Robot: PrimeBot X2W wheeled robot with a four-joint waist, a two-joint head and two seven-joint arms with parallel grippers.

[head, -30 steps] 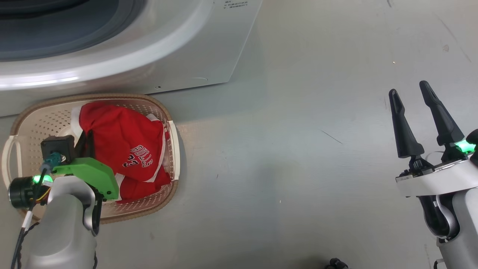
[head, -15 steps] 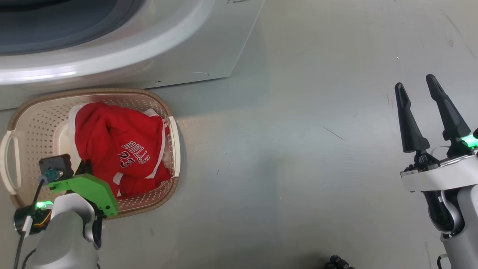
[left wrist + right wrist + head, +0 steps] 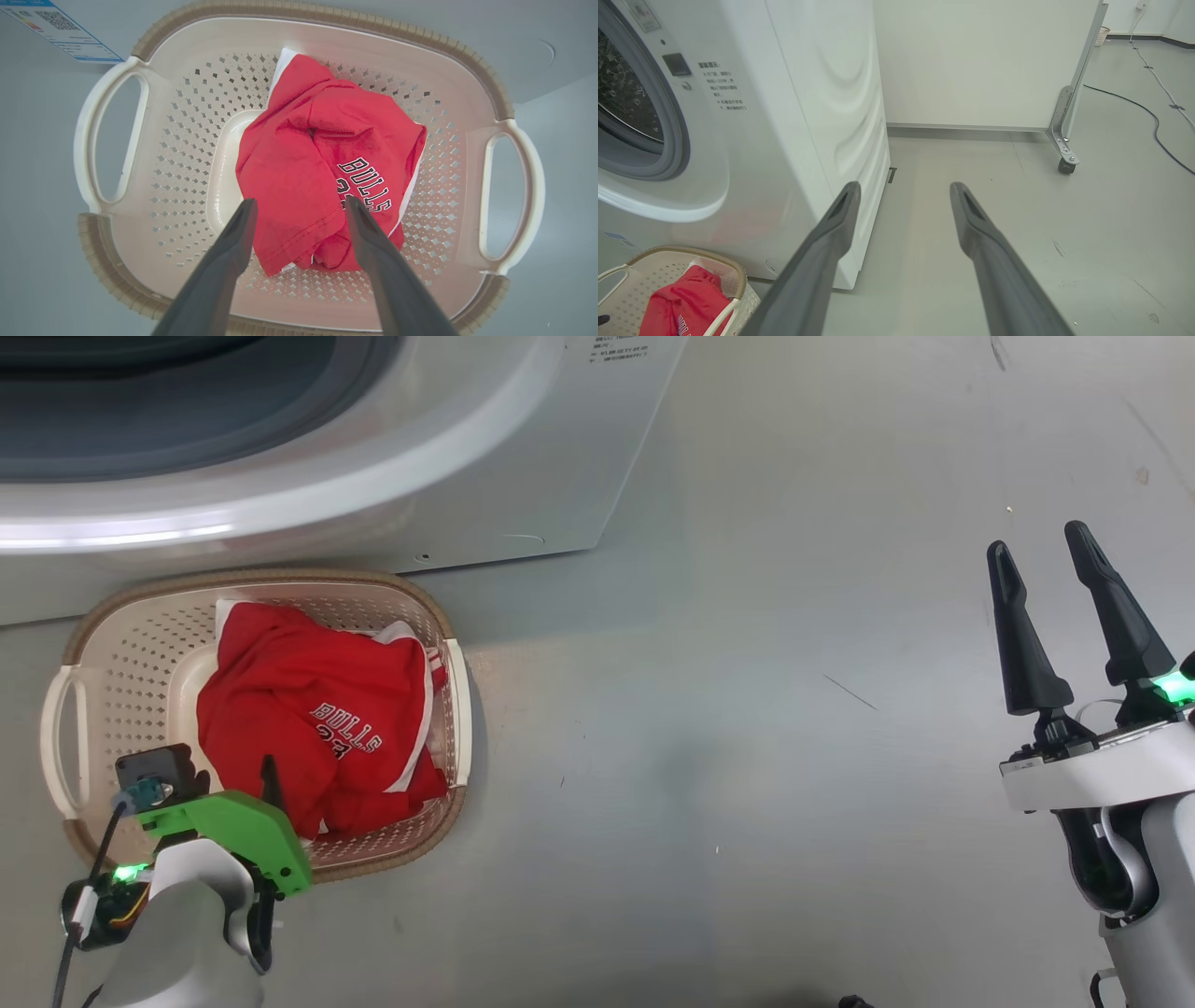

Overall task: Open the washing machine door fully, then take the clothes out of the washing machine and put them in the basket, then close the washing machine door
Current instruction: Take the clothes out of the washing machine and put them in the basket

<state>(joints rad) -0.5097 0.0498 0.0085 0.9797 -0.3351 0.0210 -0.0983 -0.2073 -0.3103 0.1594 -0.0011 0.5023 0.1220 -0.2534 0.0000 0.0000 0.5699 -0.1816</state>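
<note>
The red clothes (image 3: 308,719) with "BULLS" lettering lie bunched in the cream basket (image 3: 112,663) in front of the white washing machine (image 3: 523,457). My left gripper (image 3: 299,201) hangs open above the basket's near side. Its fingers are spread over the red clothes (image 3: 317,154) and hold nothing. In the head view the left gripper (image 3: 238,779) is mostly hidden behind its green mount. My right gripper (image 3: 1036,539) stands open and empty over bare floor, far right of the basket. The machine's grey gasket and steel drum (image 3: 626,107) show. The washing machine door is out of view.
A blue energy label (image 3: 60,23) sits on the washer front behind the basket (image 3: 187,140). Right of the washer (image 3: 822,93) stand a white panel on a caster (image 3: 1064,154) and a black cable (image 3: 1148,112) across the grey floor.
My left gripper has opened and let go of the red garment, which now rests in the basket. That arm drew back toward the basket's near rim. The head camera shifted slightly.
</note>
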